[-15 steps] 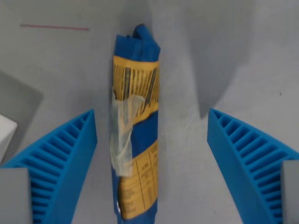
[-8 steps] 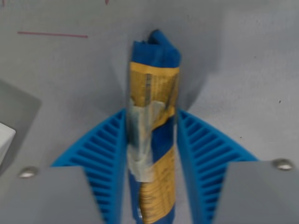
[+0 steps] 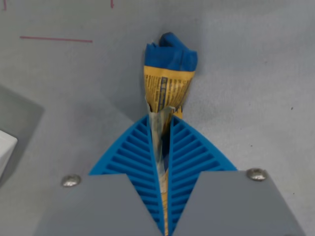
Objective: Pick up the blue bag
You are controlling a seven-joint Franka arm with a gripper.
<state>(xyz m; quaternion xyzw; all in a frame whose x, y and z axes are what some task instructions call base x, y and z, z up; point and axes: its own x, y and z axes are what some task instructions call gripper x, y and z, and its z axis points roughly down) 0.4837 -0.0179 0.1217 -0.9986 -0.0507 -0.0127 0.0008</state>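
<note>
The blue bag (image 3: 170,66) with a yellow printed label and a strip of clear tape lies on the grey table, its crumpled blue end pointing to the top of the wrist view. My gripper (image 3: 161,120) is shut on the bag. Its two blue ribbed fingers (image 3: 130,157) press from the wrist view's left and right and squeeze the bag's middle into a thin strip. The lower part of the bag is hidden between the fingers and the grey finger mounts.
A thin red line (image 3: 55,39) is marked on the grey table at the upper left. A white object (image 3: 6,147) with its dark shadow pokes in at the left edge.
The fingers have come together from wide open, onto the bag and then tightly, pinching its middle flat. The view has shifted slightly, so the bag now sits nearer the centre.
</note>
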